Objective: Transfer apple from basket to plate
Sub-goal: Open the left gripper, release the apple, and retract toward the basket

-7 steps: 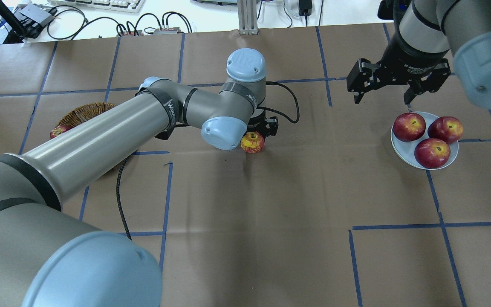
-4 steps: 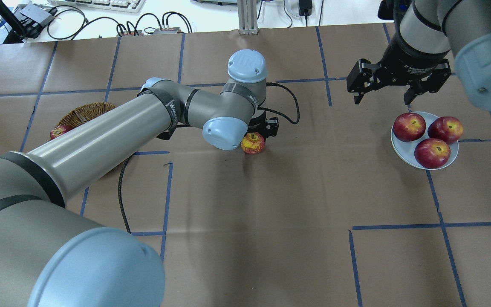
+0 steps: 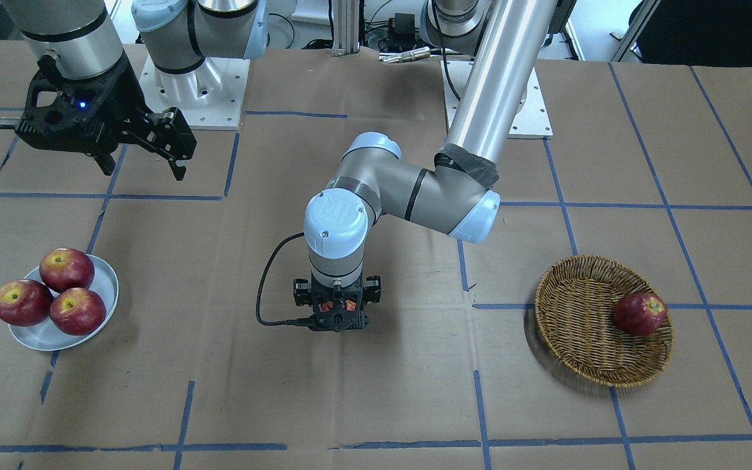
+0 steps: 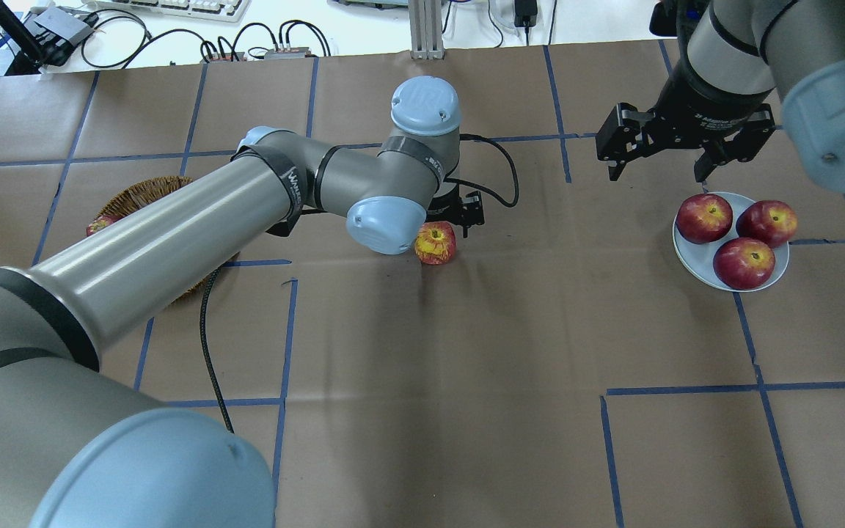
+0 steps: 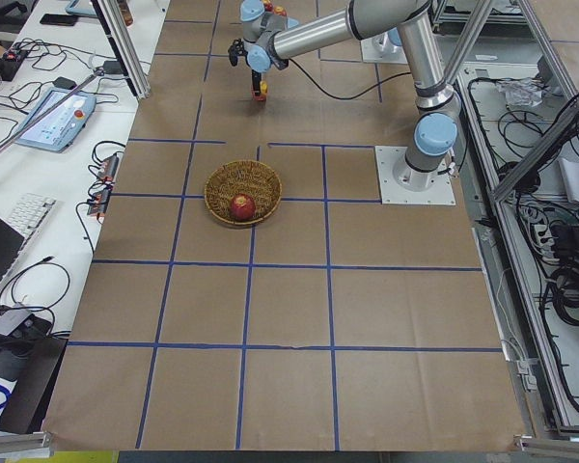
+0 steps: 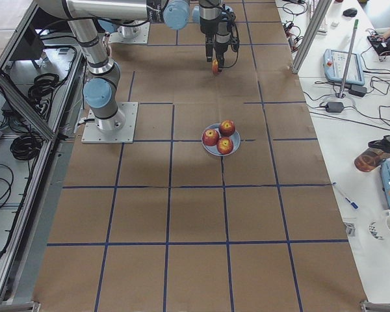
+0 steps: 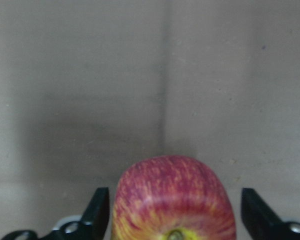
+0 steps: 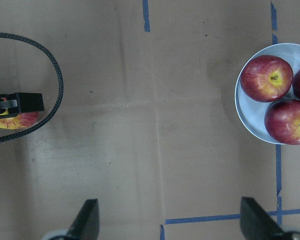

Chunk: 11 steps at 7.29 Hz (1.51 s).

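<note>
The pinkish-red, yellow-streaked apple (image 4: 435, 244) rests on the brown paper in the middle of the table, outside the wicker basket (image 4: 145, 193) and far from the pale plate (image 4: 692, 262). My left gripper (image 7: 175, 200) is open, with a finger on each side of the apple (image 7: 174, 200) and a gap on the right. In the front view the wrist (image 3: 335, 282) hides most of the apple. My right gripper (image 4: 657, 174) is open and empty, hovering just behind the plate (image 8: 246, 122).
Three dark red apples (image 4: 704, 218) fill most of the plate. One dark red apple (image 3: 640, 314) lies in the basket (image 3: 578, 329). A black cable (image 4: 206, 330) loops from the left wrist over the paper. Blue tape lines mark the table.
My left gripper has opened wider while the apple stayed put. The right arm has not moved.
</note>
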Each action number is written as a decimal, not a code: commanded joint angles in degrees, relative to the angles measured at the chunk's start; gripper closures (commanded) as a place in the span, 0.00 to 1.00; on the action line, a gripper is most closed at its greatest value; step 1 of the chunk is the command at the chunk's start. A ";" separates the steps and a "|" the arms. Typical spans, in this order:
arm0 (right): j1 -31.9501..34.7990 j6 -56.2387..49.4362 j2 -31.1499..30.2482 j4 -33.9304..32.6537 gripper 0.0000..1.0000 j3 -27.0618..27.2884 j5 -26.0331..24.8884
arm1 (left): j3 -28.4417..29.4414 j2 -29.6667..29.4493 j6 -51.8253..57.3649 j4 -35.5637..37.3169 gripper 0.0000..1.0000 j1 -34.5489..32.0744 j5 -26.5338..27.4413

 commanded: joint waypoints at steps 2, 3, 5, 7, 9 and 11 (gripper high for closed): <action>0.10 0.33 -1.38 0.00 0.00 0.10 0.35 | 1.50 15.17 13.50 -17.54 0.01 8.15 0.21; 0.02 0.24 -1.48 0.00 0.00 -0.17 0.35 | 1.42 21.15 17.23 -24.23 0.01 11.68 0.47; 0.10 0.50 -1.65 0.00 0.00 -0.34 -0.08 | 0.37 29.35 26.73 -34.00 0.01 19.50 0.83; 0.54 2.33 -0.87 -0.35 0.00 -0.52 0.52 | -0.95 31.84 26.93 -34.23 0.01 20.76 0.57; 4.55 6.56 4.12 -1.22 0.00 -3.66 0.62 | -0.95 32.02 31.14 -34.14 0.01 21.29 0.47; 11.67 14.18 11.40 -4.80 0.00 -7.36 0.44 | -0.96 30.19 30.54 -33.79 0.01 21.38 0.39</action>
